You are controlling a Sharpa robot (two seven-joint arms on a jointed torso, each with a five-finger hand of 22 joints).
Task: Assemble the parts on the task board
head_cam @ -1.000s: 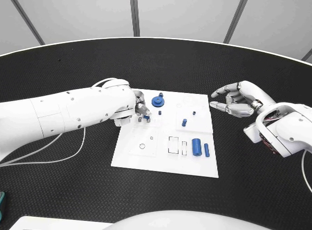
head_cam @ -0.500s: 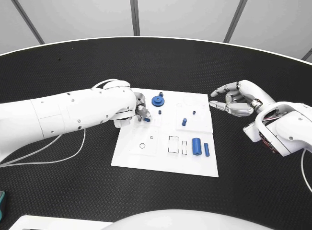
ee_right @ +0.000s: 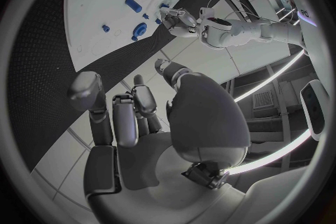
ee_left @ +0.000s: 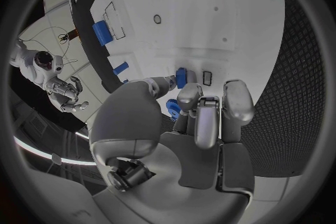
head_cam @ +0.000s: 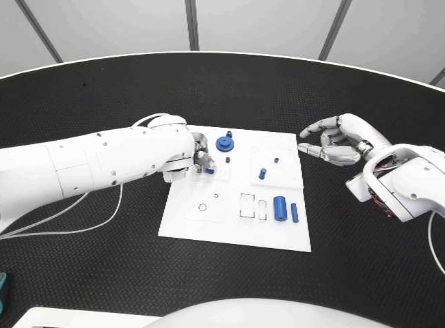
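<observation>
**Left hand works a small blue peg at the board's far-left corner**

Here we are at the black tabletop (head_cam: 104,260), the flat white task board (head_cam: 237,236) lying mid-table. The left hand (head_cam: 201,161) is down over the board's far-left corner, fingertips (ee_left: 187,93) closing round a small blue peg (ee_left: 181,77) standing there — pinched, I'd say, though the contact is tight to read. Just beyond it sits the round blue knob-like part (head_cam: 225,143) near the far edge. Toward the board's middle, a short blue pin (head_cam: 262,174) stands alone; near the right edge lie a thick blue cylinder (head_cam: 279,206) and a slim blue bar (head_cam: 294,213), side by side, apart.

The right hand (head_cam: 336,145) hangs off the board's far-right corner, fingers curled loosely but apart, holding nothing.

These pieces look like hard, light plastic: stiff, smooth, liable to skid or tip. My call is a fingertip pinch across each one's sides, kept upright for seating.

No writing or brand is legible anywhere.
</observation>
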